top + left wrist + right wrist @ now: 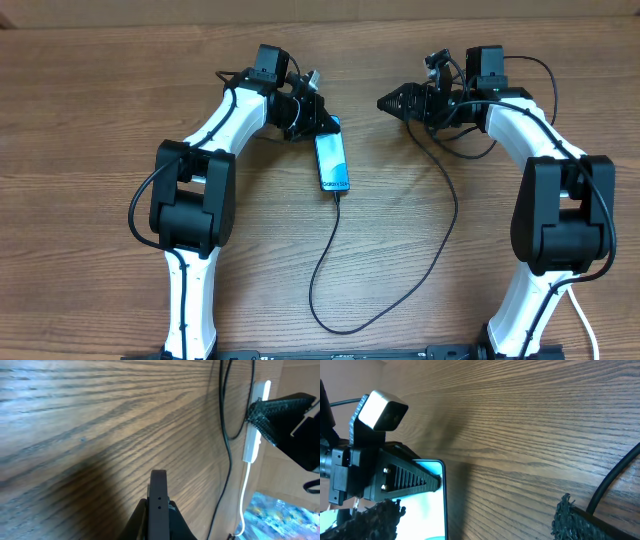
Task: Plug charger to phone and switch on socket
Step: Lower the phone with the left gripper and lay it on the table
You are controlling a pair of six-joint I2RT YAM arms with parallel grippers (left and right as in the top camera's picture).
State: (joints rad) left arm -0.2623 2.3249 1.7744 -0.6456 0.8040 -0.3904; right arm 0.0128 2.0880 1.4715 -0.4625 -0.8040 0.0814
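Note:
The phone (333, 165) is held above the wood table with its cyan screen up, and my left gripper (325, 125) is shut on its top end. In the left wrist view the phone (158, 485) stands edge-on between the closed jaws. The charger (325, 260) has its connector tip in the phone's lower end, loops toward the front edge, then climbs right until it disappears under my right gripper (388, 103). That gripper (470, 520) is open and holds nothing, just right of the phone (427, 515). The socket (252, 435) shows only in the left wrist view, behind the right gripper.
A white cord (242, 500) hangs from the power strip, and another stretch of white cord (580, 320) shows at the front right. The left gripper fills the left of the right wrist view. Both arm bases stand at the table's front edge.

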